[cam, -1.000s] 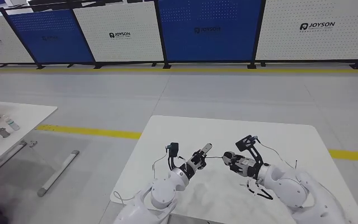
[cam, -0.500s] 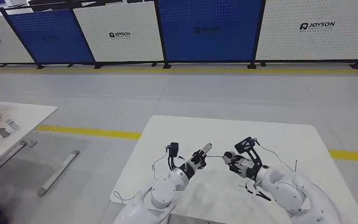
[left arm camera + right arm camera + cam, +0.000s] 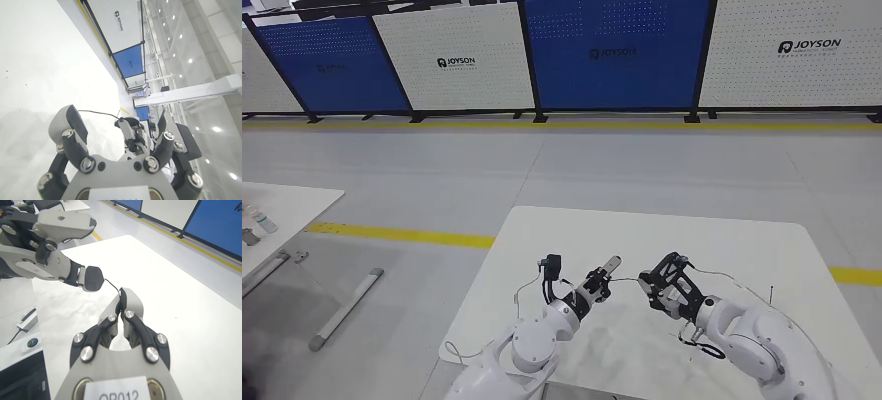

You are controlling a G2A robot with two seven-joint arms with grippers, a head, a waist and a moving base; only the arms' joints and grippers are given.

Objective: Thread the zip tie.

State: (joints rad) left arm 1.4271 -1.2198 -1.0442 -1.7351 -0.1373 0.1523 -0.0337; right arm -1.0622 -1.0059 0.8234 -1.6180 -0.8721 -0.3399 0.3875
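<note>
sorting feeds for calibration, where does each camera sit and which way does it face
Top view: above the arms, facing down at the white table; both arms show.
Left wrist view: on that wrist, facing past the open left gripper toward the right gripper.
Right wrist view: on that wrist, facing past the shut right gripper toward the left.
Shared: both wrist views show the zip tie.

The left pincer [image 3: 119, 119] and right pincer [image 3: 122, 296] are alike: pale grey finger shells [image 3: 135, 303], black textured pads [image 3: 76, 123], black links pinned with round silver screws [image 3: 152, 352], a white label [image 3: 117, 387] on the grey base. Glossy white rounded arms [image 3: 532, 350] carry thin black cables [image 3: 525, 292].
</note>
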